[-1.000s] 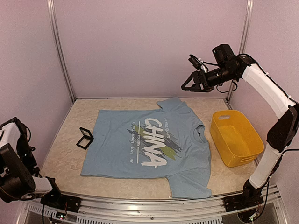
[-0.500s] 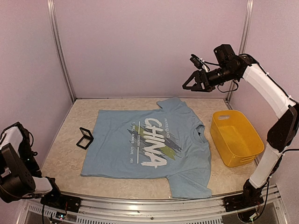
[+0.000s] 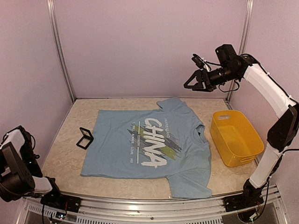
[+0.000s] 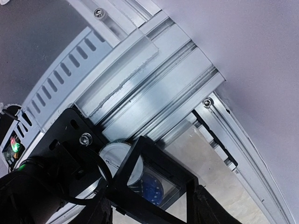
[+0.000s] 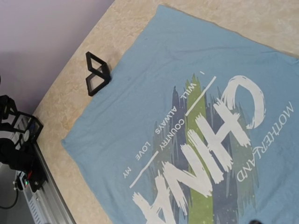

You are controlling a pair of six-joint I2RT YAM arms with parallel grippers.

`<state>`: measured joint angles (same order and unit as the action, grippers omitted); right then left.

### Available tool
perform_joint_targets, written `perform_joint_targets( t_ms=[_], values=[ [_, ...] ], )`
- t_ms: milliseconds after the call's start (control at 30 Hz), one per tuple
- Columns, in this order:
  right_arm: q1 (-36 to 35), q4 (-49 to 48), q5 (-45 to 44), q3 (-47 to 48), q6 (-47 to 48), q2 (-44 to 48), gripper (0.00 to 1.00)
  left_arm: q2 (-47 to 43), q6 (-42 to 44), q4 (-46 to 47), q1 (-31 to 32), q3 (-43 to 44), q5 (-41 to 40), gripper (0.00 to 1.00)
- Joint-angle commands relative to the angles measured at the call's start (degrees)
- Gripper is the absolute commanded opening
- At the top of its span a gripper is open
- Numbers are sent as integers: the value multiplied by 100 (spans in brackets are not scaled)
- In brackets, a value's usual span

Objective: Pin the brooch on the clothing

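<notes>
**Brooch at risk of being lost over the near edge**

The left claw [image 4: 149,207] is seen low at the near left corner, with a black-framed case [image 4: 140,154] between its fingers. Whether the case is actually gripped cannot be told. A small blue disc, taken to be the brooch [image 4: 150,187], is seen inside that case. The right claw [image 3: 195,82] is held high near the back wall, with its jaws spread wide and nothing between them.

Trouble is most likely at the left claw. The case hangs over the aluminium rail [image 4: 154,88] and not over the tabletop [image 3: 65,158], so a loose or off-centre grip could let it drop off the edge. A hard squeeze might crack it or spring it open, and the brooch could be spilled. The brooch is enclosed and well apart from the T-shirt [image 3: 117,149], which lies flat and is held by nothing. The cloth may therefore be dragged or bunched once a pin is pushed into it.

Counted: two claws; one brooch; one T-shirt; two cases, the second black-framed case [image 3: 85,138] resting just left of the shirt; one yellow bin [image 3: 232,114].
</notes>
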<state>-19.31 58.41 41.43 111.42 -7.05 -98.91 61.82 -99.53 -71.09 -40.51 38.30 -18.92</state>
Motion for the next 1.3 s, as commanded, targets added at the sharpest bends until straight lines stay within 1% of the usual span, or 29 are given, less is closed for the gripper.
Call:
perform_joint_targets(
  t_ms=[0,200,333,400,667,833,1167,1267],
  values=[
    [80,-28,62,3,-32,11,87,-74,170,119,-47,-77,-108,53],
    [101,-23,49,29,-20,11,87,-48,239,156,-45,-79,-44,51],
    [112,-28,60,40,-30,-9,88,-2,331,299,-32,-60,46,43],
    [117,-23,58,52,-21,-14,88,67,376,325,15,-37,120,41],
    [157,-56,123,63,-34,-40,87,182,16,247,664,50,45,33],
    [205,-60,146,48,-40,-24,88,271,-122,263,920,110,59,32],
    [277,-76,205,15,-55,-4,88,574,-136,430,1208,297,90,31],
    [292,-89,208,20,-67,-2,87,697,-152,466,1316,341,101,28]
  ],
)
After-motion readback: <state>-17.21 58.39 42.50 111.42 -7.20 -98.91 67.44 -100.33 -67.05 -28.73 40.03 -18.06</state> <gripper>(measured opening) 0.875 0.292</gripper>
